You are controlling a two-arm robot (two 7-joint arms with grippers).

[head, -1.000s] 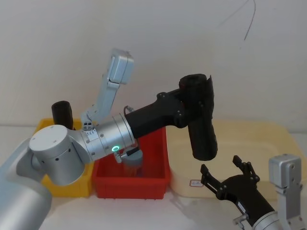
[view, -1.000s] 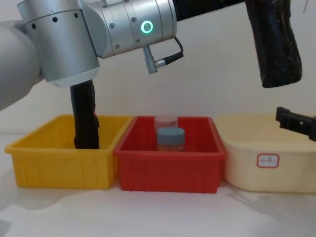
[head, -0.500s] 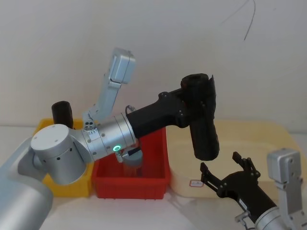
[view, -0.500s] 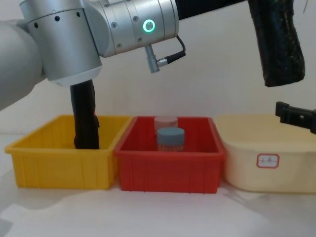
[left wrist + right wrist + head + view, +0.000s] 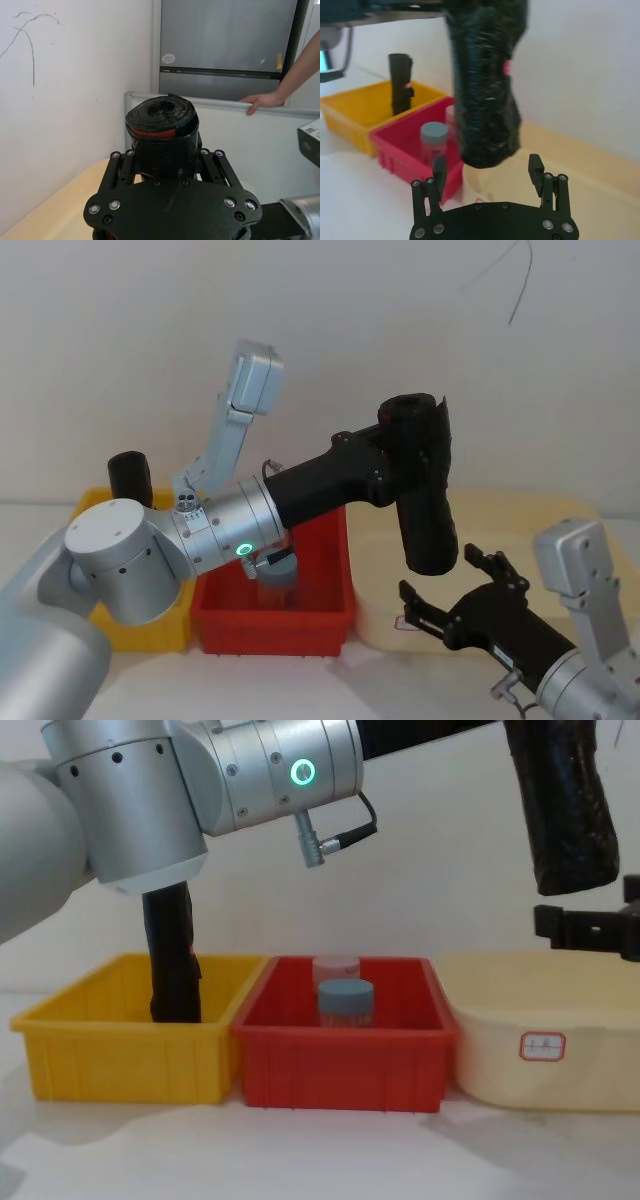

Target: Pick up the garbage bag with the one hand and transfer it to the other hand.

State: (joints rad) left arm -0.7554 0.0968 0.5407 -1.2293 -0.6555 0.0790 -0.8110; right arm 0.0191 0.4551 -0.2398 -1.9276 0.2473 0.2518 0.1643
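In the head view, the left end effector (image 5: 414,452) is clamped across the upper part of the garbage bag (image 5: 428,525). The bag hangs upright in the air, to the right of the red bin (image 5: 280,630) and over the left part of the cream tray (image 5: 540,520). The right end effector (image 5: 441,577) sits just beneath the bag's lower end, spread wide.

In the left wrist view, the bag's rolled top end stands up between that end effector's two finger frames, which press on its sides.

In the right wrist view, the rounded lower end hangs just above the gap between the open fingers (image 5: 536,171). It does not touch them.

In the chest view, the bag's lower end hangs high on the right over the tray, with one right finger just below it.

We judge the bag light and fairly stiff as a tight roll. Its glossy film looks slippery and likely gives under a squeeze. We would take it across the lower half, above the rounded tip and below the left grip.
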